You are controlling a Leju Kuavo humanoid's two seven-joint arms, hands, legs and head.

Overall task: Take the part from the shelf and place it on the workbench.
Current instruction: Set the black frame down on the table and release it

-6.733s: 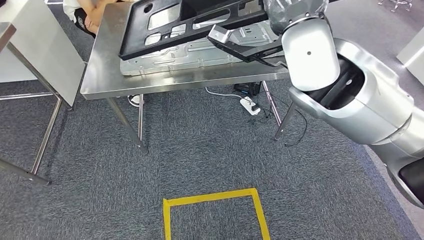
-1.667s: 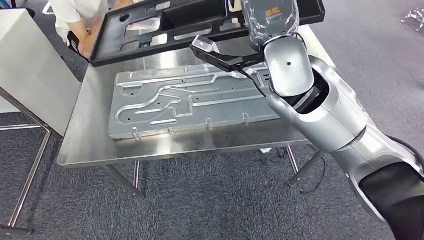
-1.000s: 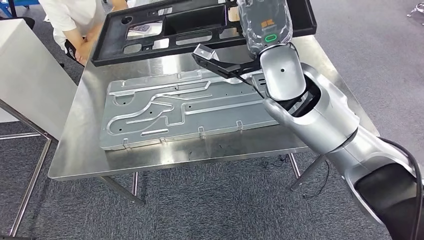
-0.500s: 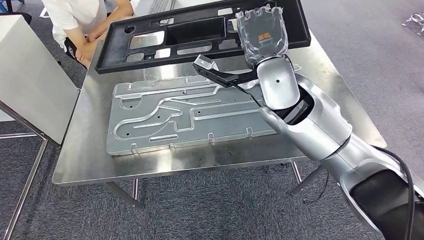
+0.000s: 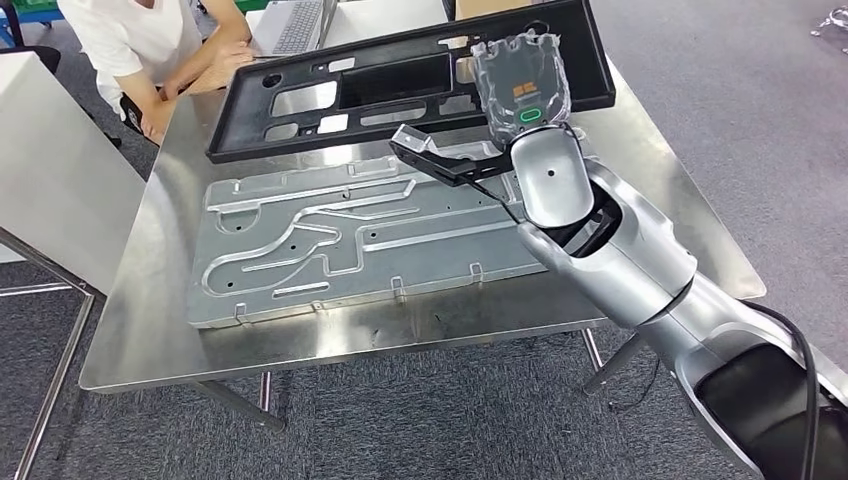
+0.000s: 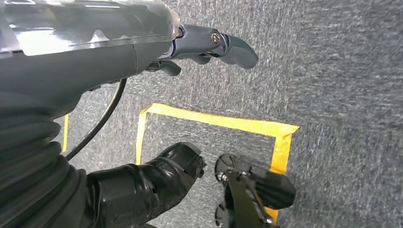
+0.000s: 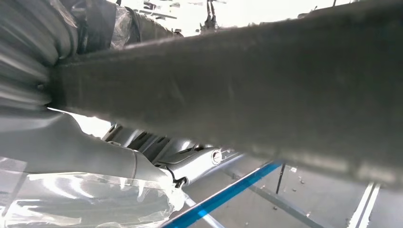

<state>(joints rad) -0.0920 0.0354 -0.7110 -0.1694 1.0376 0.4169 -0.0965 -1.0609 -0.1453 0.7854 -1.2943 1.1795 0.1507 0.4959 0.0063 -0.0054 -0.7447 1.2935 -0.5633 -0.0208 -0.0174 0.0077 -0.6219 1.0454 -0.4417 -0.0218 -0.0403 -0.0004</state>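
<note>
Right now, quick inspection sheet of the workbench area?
Surface: steel workbench, bare along its front edge.
Job's things: black part held by the right hand over the far side of the bench, one end near a seated person.
Clutter: stamped metal plate lies flat on the bench.
Hands: right hand grips the part; left hand hangs over carpet, holding nothing.
Cables: black cable along the right arm.
Surroundings: grey carpet, yellow floor tape, keyboard.
</note>
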